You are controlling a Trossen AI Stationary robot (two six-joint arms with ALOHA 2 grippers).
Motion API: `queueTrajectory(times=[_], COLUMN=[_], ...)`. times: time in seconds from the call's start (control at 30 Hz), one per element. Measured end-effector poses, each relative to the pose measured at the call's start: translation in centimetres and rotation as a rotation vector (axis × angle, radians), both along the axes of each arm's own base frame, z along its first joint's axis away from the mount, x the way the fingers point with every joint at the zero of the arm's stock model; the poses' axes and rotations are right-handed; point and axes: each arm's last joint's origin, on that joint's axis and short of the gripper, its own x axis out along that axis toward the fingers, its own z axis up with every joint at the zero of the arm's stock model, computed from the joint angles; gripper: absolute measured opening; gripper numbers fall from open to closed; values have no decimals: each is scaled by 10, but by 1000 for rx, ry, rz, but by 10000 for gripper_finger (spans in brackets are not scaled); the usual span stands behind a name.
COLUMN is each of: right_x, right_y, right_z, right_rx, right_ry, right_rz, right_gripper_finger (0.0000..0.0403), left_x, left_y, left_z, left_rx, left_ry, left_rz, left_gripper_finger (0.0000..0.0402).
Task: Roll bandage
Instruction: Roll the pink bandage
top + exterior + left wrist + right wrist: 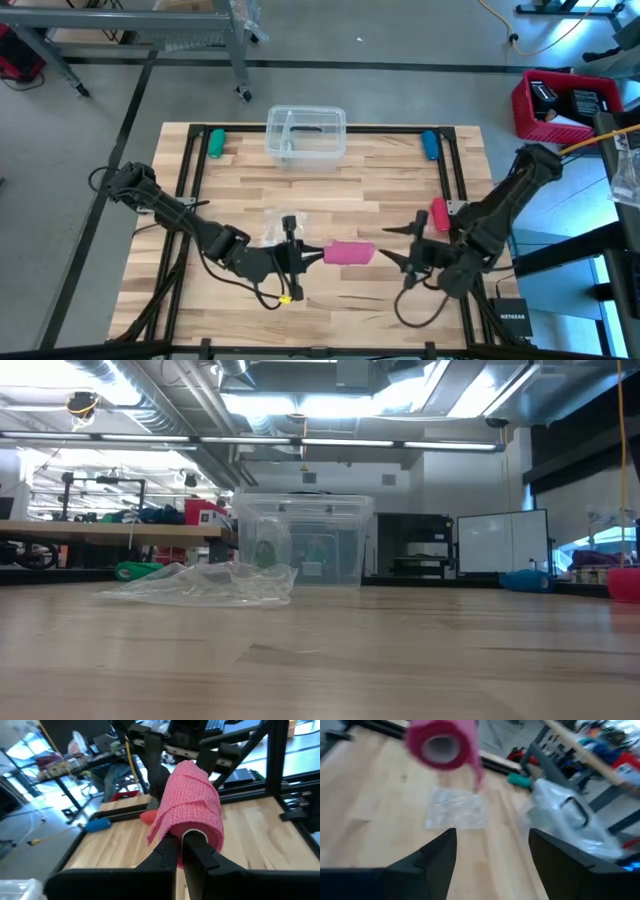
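We see the left gripper (312, 254) clenched on one end of the rolled pink bandage (349, 253), holding it above the wooden table (330, 190) near its middle front. The right gripper (392, 245) is released, its 2 fingers spread, near the roll's other end.

The bandage (192, 810) is matt, crinkled pink cloth; the table (380, 170) is smooth pale wood.

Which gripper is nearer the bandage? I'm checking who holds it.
Left. The left gripper is shut on one end of the bandage, holding it. The right gripper is open, facing the roll's other end across a gap.
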Motion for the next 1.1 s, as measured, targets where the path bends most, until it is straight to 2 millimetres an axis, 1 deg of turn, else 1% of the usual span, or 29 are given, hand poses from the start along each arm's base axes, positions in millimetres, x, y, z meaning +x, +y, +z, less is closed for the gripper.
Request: queueTrajectory(times=[0.1,0.2,0.37,0.5,0.67,0.73,0.83,0.87,1.0,1.1], right_x=[9,13,16,24,31,31,32,33,34,36], right_y=[0,4,8,-1,-5,-5,-4,-3,-1,1], right_z=[3,10,17,17,18,19,24,25,33,37], right_rx=[-57,-87,-110,-121,-110,-142,-217,-247,-319,-408], right_ry=[-41,-72,-93,-87,-79,-77,-95,-102,-146,-163], right_rz=[-5,50,127,90,139,149,168,178,204,262], right_gripper_finger=[246,229,179,142,97,71,19,11,21,11], left_x=[3,3,4,3,4,4,4,4,4,4], left_y=[5,6,5,4,3,3,3,2,0,-2], left_z=[0,0,-1,-1,-1,-1,-1,-1,-1,-2], left_rx=[-19,-21,-20,-33,-41,-43,-45,-47,-71,-98], left_ry=[0,0,2,3,6,8,11,12,22,31], left_rz=[0,4,2,-17,-42,-52,-72,-80,-163,-228], left_gripper_finger=[4,4,4,4,4,4,4,4,4,4])
